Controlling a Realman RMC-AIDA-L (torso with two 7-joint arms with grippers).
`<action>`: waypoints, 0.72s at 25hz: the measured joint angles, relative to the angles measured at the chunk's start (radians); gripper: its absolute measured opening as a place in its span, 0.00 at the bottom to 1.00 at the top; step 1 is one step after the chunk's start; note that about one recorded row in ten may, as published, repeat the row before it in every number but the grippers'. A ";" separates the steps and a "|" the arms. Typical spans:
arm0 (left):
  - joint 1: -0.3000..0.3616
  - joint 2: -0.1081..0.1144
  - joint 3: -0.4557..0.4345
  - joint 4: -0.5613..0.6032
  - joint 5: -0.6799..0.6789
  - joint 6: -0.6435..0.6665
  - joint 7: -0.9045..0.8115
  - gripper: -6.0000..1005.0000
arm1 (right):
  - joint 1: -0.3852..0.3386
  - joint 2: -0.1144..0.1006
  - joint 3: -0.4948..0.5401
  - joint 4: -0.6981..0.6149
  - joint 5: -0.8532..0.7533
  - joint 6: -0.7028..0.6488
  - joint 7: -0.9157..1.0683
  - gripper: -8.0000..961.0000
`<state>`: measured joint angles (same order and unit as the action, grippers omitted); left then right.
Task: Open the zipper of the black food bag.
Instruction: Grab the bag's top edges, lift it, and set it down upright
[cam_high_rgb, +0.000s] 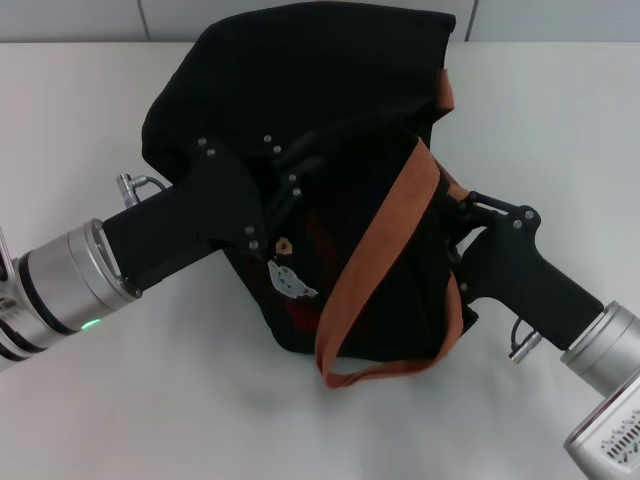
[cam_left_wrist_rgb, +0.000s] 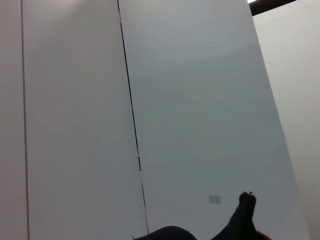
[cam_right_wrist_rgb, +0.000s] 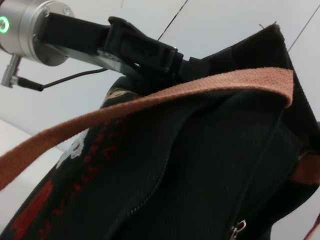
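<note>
The black food bag lies slumped on the white table, its bear pictures facing me and an orange-brown strap draped across it. My left gripper reaches in from the left and is shut on fabric at the bag's upper edge; the right wrist view shows that left gripper meeting the bag. My right gripper presses against the bag's right side, its tips hidden behind bag and strap. In the right wrist view a zipper line runs over the fabric, with a small silver pull tab close by.
The white table stretches around the bag, ending at a grey wall behind. The strap's loop hangs toward the table's front. The left wrist view shows mostly wall panels and a sliver of the bag.
</note>
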<state>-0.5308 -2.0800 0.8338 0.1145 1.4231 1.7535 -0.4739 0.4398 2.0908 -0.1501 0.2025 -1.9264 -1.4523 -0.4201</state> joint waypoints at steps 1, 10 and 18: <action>0.000 0.000 0.000 -0.003 0.000 0.000 0.000 0.15 | 0.001 0.000 0.004 0.002 0.000 -0.001 0.000 0.32; 0.000 0.000 0.001 -0.014 0.002 0.001 0.014 0.15 | -0.006 0.000 0.032 0.006 0.002 -0.052 0.007 0.31; -0.004 0.000 0.001 -0.025 0.003 -0.001 0.023 0.16 | -0.012 0.000 0.045 0.004 0.002 -0.044 0.008 0.30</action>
<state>-0.5353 -2.0800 0.8345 0.0898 1.4259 1.7527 -0.4510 0.4275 2.0908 -0.1050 0.2061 -1.9244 -1.4963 -0.4118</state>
